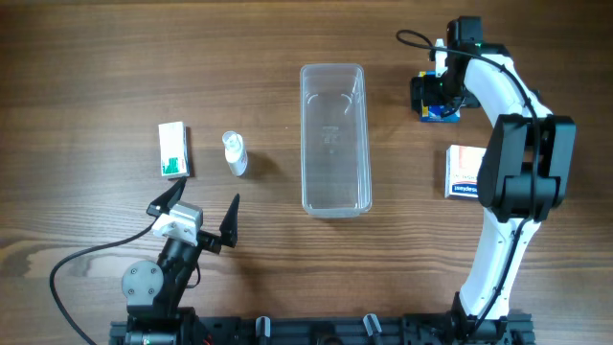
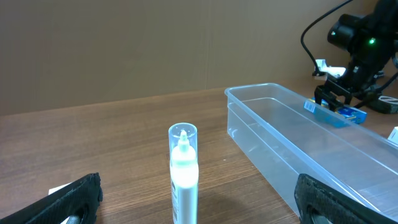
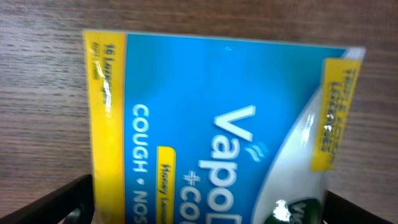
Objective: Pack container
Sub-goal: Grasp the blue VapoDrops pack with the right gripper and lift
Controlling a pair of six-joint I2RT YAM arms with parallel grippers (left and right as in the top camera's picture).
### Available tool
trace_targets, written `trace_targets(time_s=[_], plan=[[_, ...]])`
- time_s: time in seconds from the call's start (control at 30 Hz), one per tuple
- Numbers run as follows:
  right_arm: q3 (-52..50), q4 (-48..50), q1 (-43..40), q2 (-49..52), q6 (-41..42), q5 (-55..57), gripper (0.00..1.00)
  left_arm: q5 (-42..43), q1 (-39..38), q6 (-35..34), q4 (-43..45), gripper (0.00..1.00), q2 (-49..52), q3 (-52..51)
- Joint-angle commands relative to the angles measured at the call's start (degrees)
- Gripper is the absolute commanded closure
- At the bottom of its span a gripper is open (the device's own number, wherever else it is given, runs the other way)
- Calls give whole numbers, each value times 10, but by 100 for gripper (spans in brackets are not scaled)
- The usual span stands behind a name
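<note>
The clear plastic container (image 1: 334, 69) lies lengthwise at the table's middle, with nothing in it; it also shows in the left wrist view (image 2: 261, 134). My right gripper (image 1: 436, 96) is open at the far right, its fingers (image 3: 208, 208) straddling a blue and yellow cough-drop box (image 3: 211, 118) that lies on the table (image 1: 439, 111). My left gripper (image 1: 199, 205) is open and empty near the front left. A small white bottle with a clear cap (image 2: 183, 168) stands upright just ahead of its fingers (image 2: 199, 208).
A green and white box (image 1: 173, 150) lies left of the bottle (image 1: 235, 153). An orange and white box (image 1: 464, 171) lies right of the container, partly under my right arm. A black cable runs along the front left.
</note>
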Motion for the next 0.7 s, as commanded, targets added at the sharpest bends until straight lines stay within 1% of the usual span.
trace_targets(time_s=[0.0, 0.07, 0.1, 0.2, 0.33, 0.67], plan=[[8, 3, -5, 12, -4, 16, 0, 7, 5, 7, -1, 0, -4, -3], [8, 1, -5, 12, -3, 16, 2, 7, 5, 7, -1, 0, -4, -3], [8, 1, -5, 12, -2, 16, 6, 7, 5, 7, -1, 0, -4, -3], [8, 3, -5, 12, -2, 16, 14, 7, 5, 7, -1, 0, -2, -3], [8, 0, -5, 12, -1, 14, 19, 7, 5, 7, -1, 0, -2, -3], [9, -17, -5, -25, 31, 3, 20, 7, 5, 7, -1, 0, -2, -3]])
